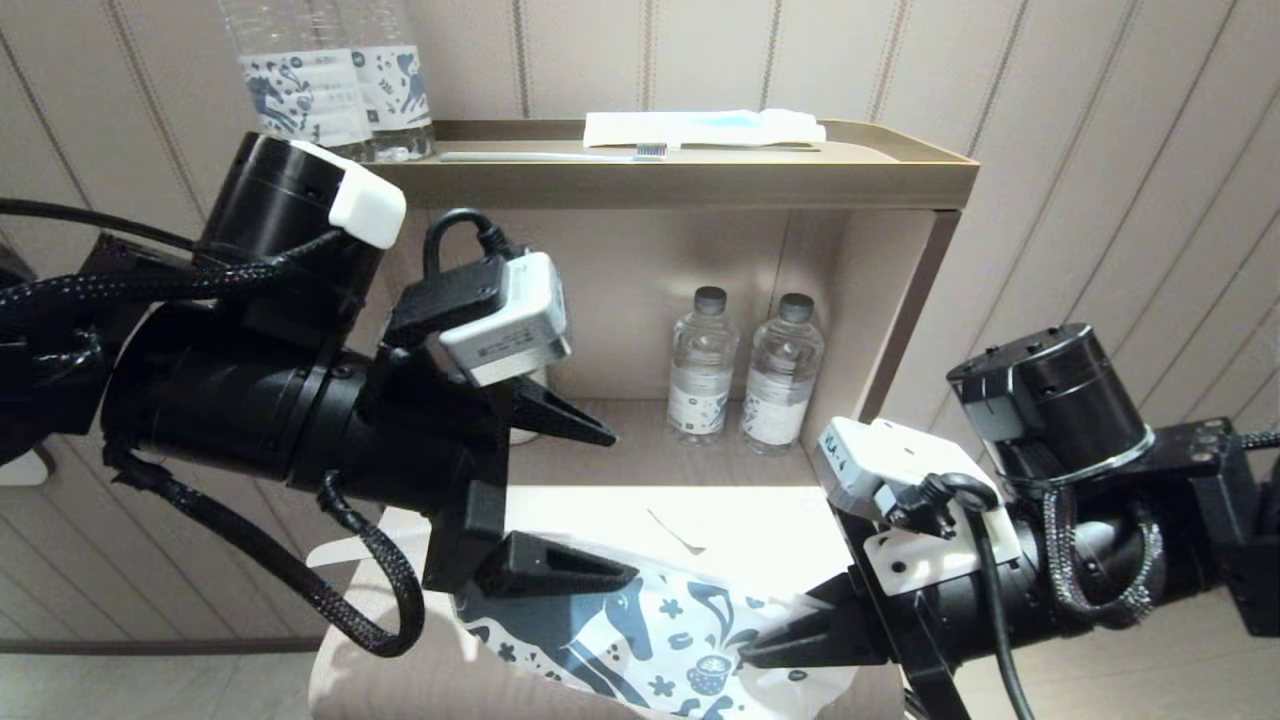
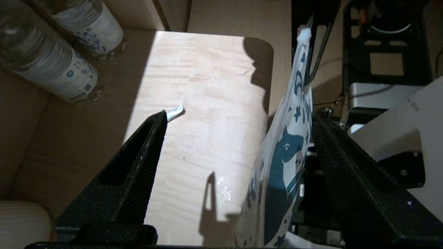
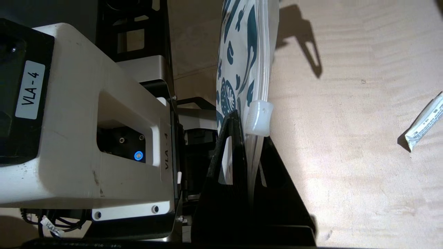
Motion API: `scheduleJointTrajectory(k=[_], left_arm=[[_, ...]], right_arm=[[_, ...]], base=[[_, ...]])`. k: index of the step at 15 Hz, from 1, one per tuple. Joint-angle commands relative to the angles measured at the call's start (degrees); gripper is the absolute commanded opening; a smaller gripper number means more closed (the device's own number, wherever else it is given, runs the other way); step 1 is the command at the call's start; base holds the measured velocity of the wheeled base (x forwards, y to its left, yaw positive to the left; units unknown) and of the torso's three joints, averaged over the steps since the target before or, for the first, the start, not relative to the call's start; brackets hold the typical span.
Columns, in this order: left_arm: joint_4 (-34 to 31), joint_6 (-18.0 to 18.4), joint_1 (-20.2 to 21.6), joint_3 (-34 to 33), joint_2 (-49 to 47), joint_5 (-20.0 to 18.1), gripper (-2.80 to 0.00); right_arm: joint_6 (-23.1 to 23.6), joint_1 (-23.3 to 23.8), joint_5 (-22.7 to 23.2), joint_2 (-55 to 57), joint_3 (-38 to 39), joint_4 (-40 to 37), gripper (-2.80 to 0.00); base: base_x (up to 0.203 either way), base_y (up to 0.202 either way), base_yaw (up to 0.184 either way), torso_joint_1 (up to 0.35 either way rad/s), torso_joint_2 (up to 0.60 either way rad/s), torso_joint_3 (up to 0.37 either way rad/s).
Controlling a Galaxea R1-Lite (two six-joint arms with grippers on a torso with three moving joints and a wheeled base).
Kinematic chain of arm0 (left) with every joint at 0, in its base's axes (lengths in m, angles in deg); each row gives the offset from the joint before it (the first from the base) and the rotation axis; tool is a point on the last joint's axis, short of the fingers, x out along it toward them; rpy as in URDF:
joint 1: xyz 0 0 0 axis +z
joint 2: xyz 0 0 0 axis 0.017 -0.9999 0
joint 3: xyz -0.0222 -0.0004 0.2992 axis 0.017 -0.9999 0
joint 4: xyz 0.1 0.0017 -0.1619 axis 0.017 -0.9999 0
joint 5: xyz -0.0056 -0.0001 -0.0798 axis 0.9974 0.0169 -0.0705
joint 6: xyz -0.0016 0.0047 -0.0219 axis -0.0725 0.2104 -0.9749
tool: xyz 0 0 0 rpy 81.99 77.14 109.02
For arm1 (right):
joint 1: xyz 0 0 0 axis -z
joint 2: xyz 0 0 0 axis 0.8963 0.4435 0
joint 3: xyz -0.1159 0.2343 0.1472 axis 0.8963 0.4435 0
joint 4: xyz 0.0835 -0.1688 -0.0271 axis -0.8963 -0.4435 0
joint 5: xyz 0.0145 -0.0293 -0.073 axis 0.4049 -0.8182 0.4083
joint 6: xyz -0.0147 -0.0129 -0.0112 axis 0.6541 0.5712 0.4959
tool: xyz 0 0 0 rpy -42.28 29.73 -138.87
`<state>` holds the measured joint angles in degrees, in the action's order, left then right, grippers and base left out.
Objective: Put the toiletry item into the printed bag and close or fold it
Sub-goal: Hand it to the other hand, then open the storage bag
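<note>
The printed bag, white with a dark blue horse, hangs edge-up over the front of the light wooden table. My right gripper is shut on the bag's top edge, just behind its white zip slider. My left gripper is open wide around the other end; the bag stands edge-on inside its jaws, close to one finger. No white comb is in view.
A slim white printed packet lies on the table. Two water bottles stand in the niche behind. The top shelf tray holds a pale toothbrush, a blue-striped packet and two more bottles.
</note>
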<state>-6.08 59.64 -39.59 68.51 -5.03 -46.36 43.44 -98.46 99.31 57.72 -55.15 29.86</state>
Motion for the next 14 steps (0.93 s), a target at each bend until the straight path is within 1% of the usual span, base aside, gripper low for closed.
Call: scheduleJointTrajectory(k=[1,4,5,7,10,12,14], left_arm=[[-0.2,-5.9,-0.4,1.8,-2.4,-0.2,0.0],[-0.1,-11.2,-1.0,2.0,-3.7,-0.2,0.0],[0.0,-12.4,-1.1,2.2,-4.1,-0.2,0.0],[0.3,-16.7,-1.5,3.6,-5.8,-0.3,0.0],[0.4,-17.2,-1.8,4.8,-6.8,-1.7,0.0],[0.7,-17.9,-1.9,5.8,-7.8,-2.2,0.0],[4.2,-18.6,-1.9,5.1,-7.8,-2.4,0.0]], right_arm=[[0.1,-0.3,0.2,0.1,-0.6,-0.1,-2.8],[-0.4,-1.7,-0.4,1.0,-1.5,0.3,-2.8],[-0.5,-2.1,-0.6,1.2,-2.0,0.3,-2.8],[-0.8,-2.5,-1.0,1.5,-3.0,0.3,-2.8],[-1.3,-2.9,-1.0,1.8,-3.5,0.5,-2.8],[-2.7,-2.9,-0.7,2.3,-3.4,3.2,-2.8],[-3.3,-2.9,-0.5,2.6,-3.3,3.4,-2.8]], base=[[0.0,0.0,0.0,0.0,0.0,0.0],[0.0,0.0,0.0,0.0,0.0,0.0],[0.0,0.0,0.0,0.0,0.0,0.0],[0.0,0.0,0.0,0.0,0.0,0.0],[0.0,0.0,0.0,0.0,0.0,0.0],[0.0,0.0,0.0,0.0,0.0,0.0],[0.0,0.0,0.0,0.0,0.0,0.0]])
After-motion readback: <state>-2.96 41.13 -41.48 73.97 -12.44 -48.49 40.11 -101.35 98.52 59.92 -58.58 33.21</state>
